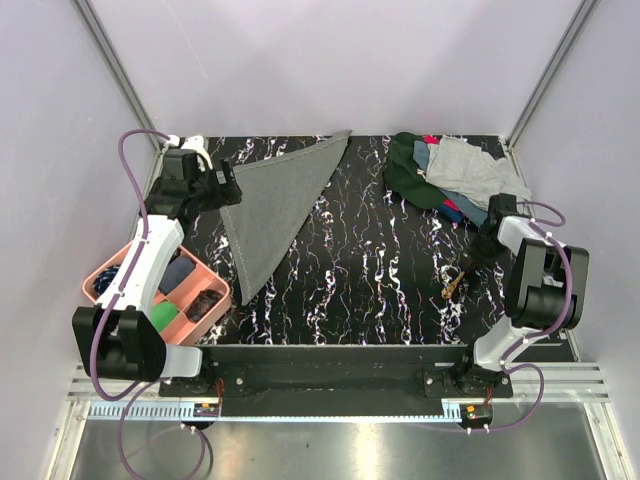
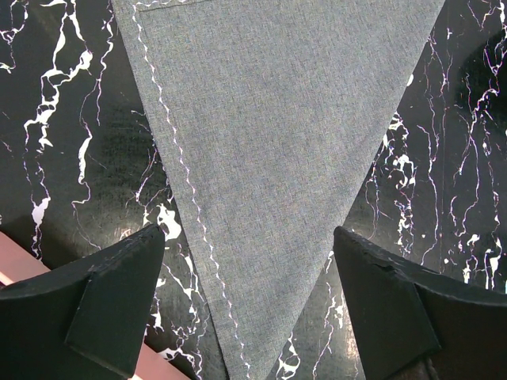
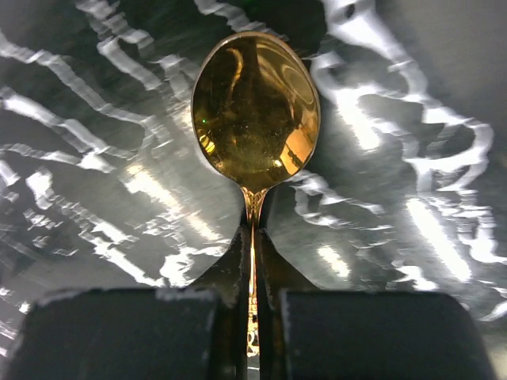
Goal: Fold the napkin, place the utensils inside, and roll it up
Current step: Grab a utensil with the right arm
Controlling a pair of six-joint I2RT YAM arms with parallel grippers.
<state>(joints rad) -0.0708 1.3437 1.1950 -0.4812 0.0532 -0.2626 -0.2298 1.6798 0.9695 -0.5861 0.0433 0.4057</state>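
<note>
L gripper (image 2: 249, 297) jaws wide apart, above tip of grey triangle-folded fabric napkin (image 2: 277, 142) | R gripper (image 3: 253, 265) clamped on shiny gold metal spoon (image 3: 255, 111) by handle

One grey napkin (image 1: 275, 205), lying as a triangle. One gold spoon (image 3: 255, 111). One heap of cloths (image 1: 450, 175) in green, light grey, blue and red; how many pieces it holds is unclear. One pink divided tray (image 1: 108, 268). Two robot arms: the left arm (image 1: 150, 250) and the right arm (image 1: 540, 275).
</note>
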